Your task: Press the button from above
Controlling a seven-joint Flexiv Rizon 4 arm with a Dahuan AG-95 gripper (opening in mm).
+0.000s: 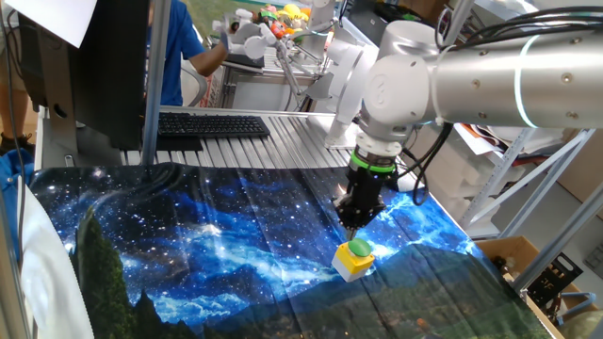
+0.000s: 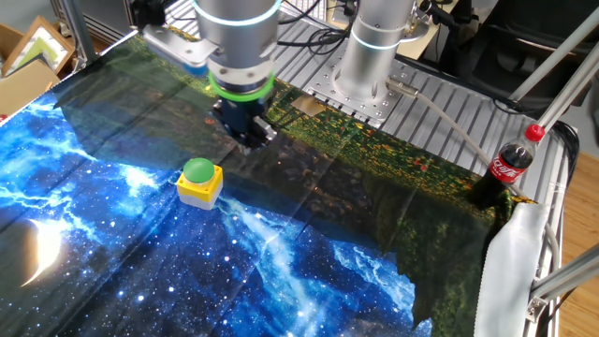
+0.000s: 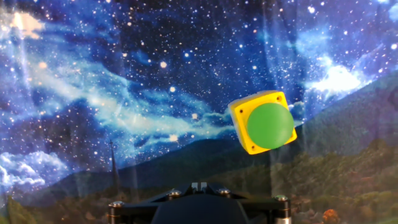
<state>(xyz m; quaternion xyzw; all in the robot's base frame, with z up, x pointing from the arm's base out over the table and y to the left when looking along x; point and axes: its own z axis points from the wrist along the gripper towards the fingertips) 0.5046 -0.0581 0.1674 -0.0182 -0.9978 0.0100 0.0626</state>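
table (image 2: 440, 122) – galaxy-print cloth (image 2: 140, 271) spread; button (image 2: 199, 181), cola bottle (image 2: 504, 167) on it

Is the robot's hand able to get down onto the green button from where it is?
Probably yes. The gripper hangs above and a little to one side of the button, and nothing lies between them on the cloth.

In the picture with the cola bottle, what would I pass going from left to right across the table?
Cardboard box → green button in its yellow box → black jaws of the arm → silver arm base → cola bottle.
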